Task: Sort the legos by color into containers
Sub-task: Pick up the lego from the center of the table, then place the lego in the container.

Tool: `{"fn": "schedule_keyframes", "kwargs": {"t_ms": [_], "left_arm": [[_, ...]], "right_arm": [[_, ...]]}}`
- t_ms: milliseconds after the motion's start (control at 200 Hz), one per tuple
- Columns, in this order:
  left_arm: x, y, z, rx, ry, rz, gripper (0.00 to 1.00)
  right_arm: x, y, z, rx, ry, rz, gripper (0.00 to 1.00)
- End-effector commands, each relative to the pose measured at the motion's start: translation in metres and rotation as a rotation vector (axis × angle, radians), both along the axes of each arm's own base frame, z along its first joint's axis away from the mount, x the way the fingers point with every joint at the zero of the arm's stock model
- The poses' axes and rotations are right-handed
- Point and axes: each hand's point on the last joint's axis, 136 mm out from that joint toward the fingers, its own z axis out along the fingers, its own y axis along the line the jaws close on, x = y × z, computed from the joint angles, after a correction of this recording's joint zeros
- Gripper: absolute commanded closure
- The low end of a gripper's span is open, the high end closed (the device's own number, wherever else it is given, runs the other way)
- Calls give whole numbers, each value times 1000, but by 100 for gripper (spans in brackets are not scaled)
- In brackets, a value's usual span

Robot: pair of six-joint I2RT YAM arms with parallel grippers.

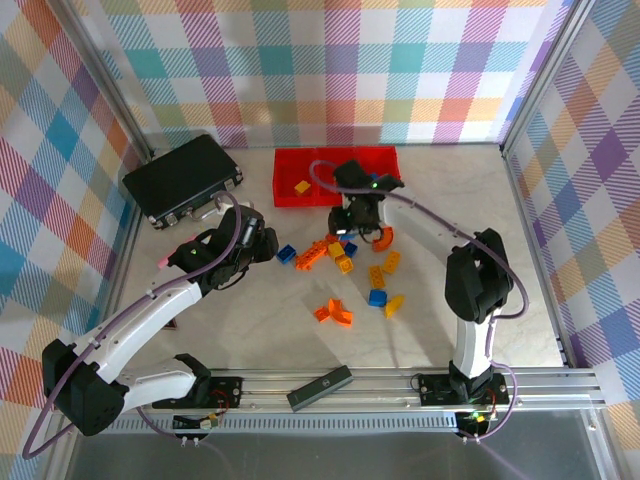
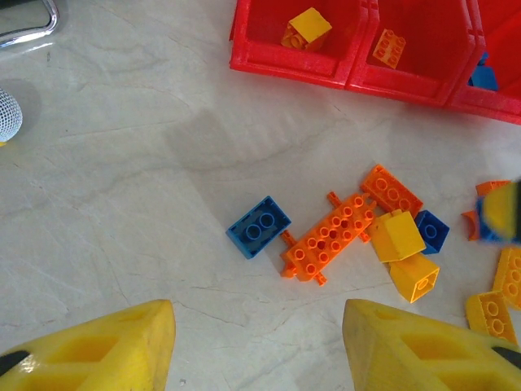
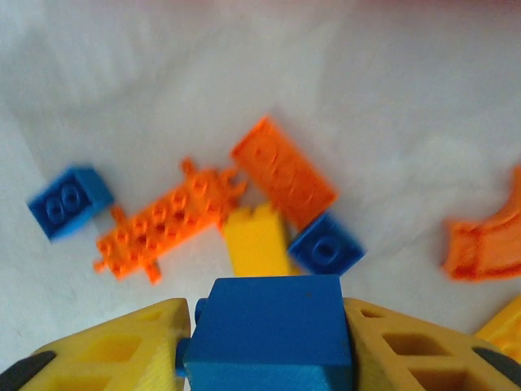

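Legos (image 1: 345, 258) are mostly loose on the bench (image 1: 250, 320), mid-frame in the top view, just below the red containers (image 1: 335, 172). My right end effector (image 3: 267, 322) is clamped on a blue brick (image 3: 269, 346) above the pile, with the orange plate (image 3: 167, 224) and a yellow block (image 3: 256, 240) beneath it.

Pick looks done, so transport is the step in hand.

In the left wrist view the containers run along the top right of the frame. The left compartment holds a yellow brick (image 2: 308, 28), the middle an orange brick (image 2: 389, 47), and the right one shows a blue piece (image 2: 484, 75) at the frame edge. My blue should go there, I reckon.

Next move calls for lifting clear of the pile, going up-frame over the rim and releasing inside, not on a divider.

My left end effector (image 2: 256, 326) is partly open and holds nothing. It hovers near the loose blue brick (image 2: 259, 226), a likely next pick. Keep the arms apart.
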Motion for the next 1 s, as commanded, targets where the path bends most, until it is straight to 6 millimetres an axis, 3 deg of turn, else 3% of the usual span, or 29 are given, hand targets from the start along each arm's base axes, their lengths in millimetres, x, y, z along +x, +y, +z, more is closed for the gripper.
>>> {"fn": "schedule_keyframes", "kwargs": {"t_ms": [0,205,455,675,995], "left_arm": [[-4,10,9,10,-13,21,43],[-6,12,15,11,-19,24,43],[-9,14,15,11,-11,26,43],[-11,18,15,21,-11,35,43],[-11,17,16,16,-10,33,43]], "right_arm": [[42,-24,1,-8,-37,-62,54],[115,-53,-5,17,-81,-174,54],[170,-74,-12,37,-107,-253,54],[196,-79,-28,39,-133,-270,52],[207,-78,-50,23,-131,-264,49]]}}
